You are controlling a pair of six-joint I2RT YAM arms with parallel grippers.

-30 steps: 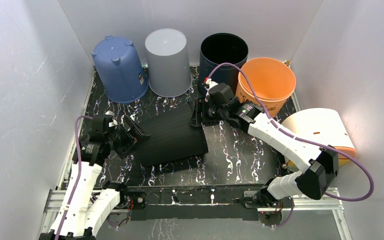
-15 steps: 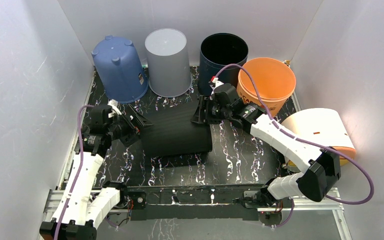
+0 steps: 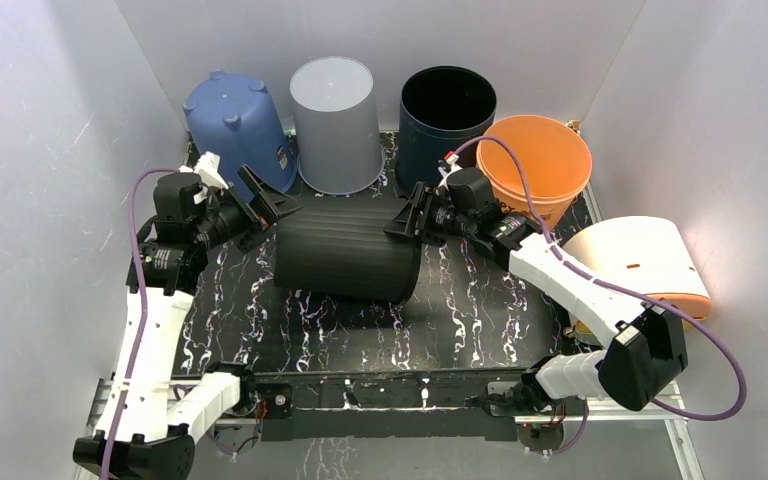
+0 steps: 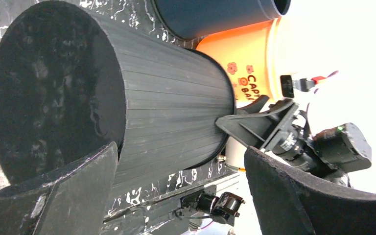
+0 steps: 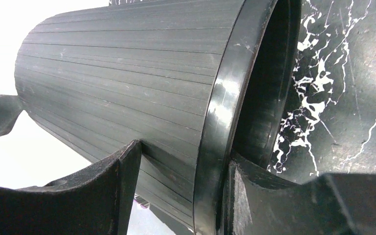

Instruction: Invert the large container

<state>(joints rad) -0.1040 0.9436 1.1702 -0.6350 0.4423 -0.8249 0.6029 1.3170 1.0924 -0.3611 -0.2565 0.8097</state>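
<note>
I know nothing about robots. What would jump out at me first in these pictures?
A big black bin lies on its side in the middle of the table. The right gripper pinches its open rim, one finger inside, one outside; the left gripper gapes open at its closed end. Along the back wall stand a blue bucket and a grey bucket upside down, a navy bucket and an orange bucket upright.

A black white-veined tabletop [image 3: 480, 310] is carrying an upturned grey plastic bin [image 3: 335, 125]; left of it, a blue plastic bucket [image 3: 238, 140]; right, a navy bin [image 3: 413, 150], then an orange bucket [image 3: 535, 165].
</note>
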